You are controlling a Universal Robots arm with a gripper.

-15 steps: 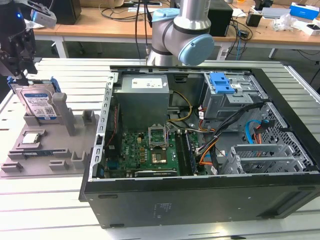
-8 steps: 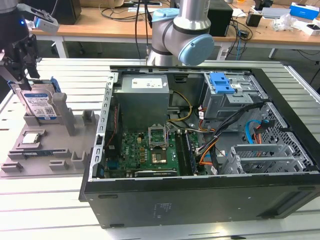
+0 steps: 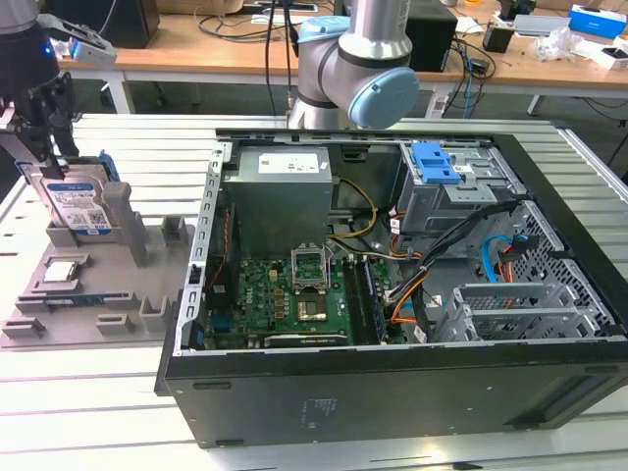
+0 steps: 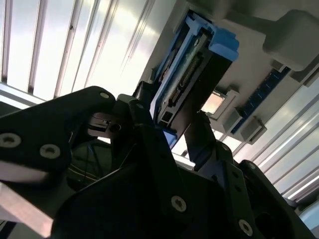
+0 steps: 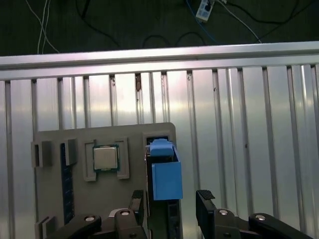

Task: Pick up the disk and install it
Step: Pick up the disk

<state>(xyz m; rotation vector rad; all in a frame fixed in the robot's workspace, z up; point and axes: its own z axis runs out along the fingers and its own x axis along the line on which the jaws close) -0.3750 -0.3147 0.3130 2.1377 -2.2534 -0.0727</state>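
The disk [image 3: 77, 204] stands on edge in a slot of the grey holder tray [image 3: 88, 314] at the exterior view's left. It is silver, with a blue-and-white label and a blue frame. My gripper [image 3: 49, 162] hangs right over it, its dark fingers straddling the disk's top edge. In the first wrist view the disk [image 5: 165, 180] appears edge-on between the fingers of my gripper [image 5: 169, 201]. One finger [image 5: 137, 203] lies against it and the other finger [image 5: 205, 203] stands a small gap away. The second wrist view has the disk [image 4: 192, 74] rising from between the fingers of the gripper [image 4: 172, 124].
A small square processor chip [image 5: 105, 158] [image 3: 61, 272] lies in the same tray, beside a blue memory strip [image 5: 64, 175]. The open computer case [image 3: 392, 373] sits to the exterior view's right, with a blue latch [image 3: 437, 162] on its drive bay. The arm's base [image 3: 353, 59] stands behind it.
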